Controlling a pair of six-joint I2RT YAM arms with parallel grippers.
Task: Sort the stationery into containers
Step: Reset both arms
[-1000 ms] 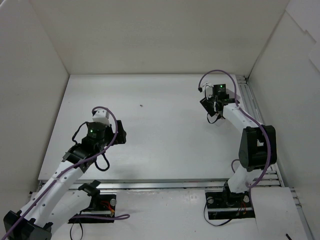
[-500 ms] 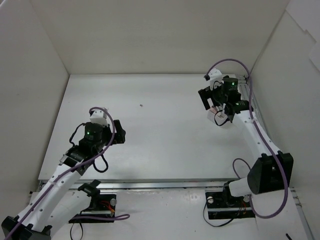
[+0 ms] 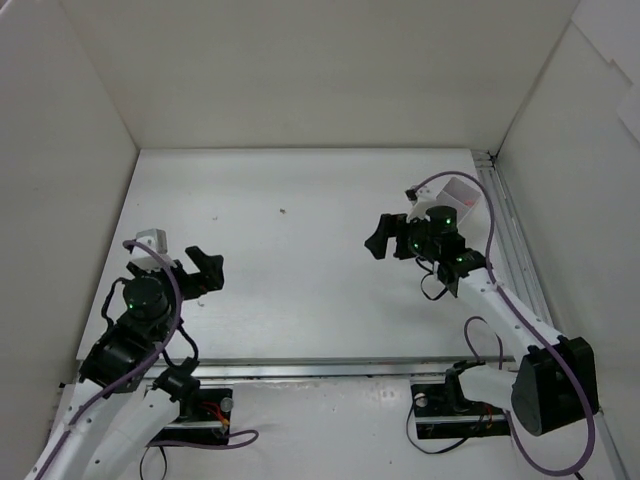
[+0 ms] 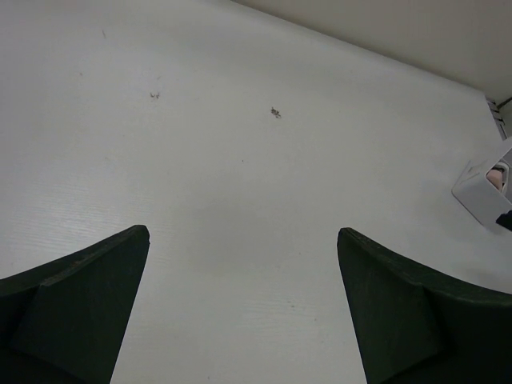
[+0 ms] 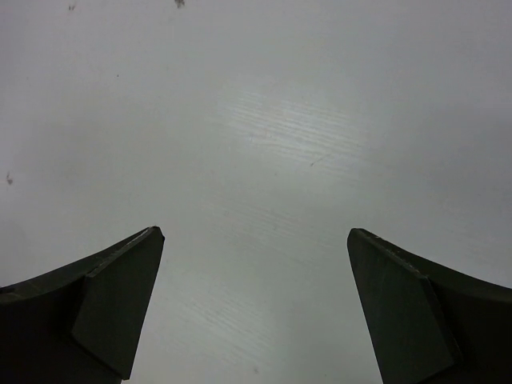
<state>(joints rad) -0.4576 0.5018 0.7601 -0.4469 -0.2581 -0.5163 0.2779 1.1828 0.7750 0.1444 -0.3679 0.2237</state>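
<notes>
One white container stands at the table's back right, by the rail. It also shows at the right edge of the left wrist view, with a pinkish item inside it. No second container and no loose stationery show in any view. My left gripper is open and empty over the near left of the table; the left wrist view shows bare table between its fingers. My right gripper is open and empty, pointing left, a little left of the container; the right wrist view shows bare table.
A tiny dark speck lies on the table's middle back, also seen in the left wrist view. White walls close the left, back and right sides. A metal rail runs along the right edge.
My right gripper left the back right corner, swung up, left and towards the near side, and uncovered the white container. My left gripper drew back towards the near left.
</notes>
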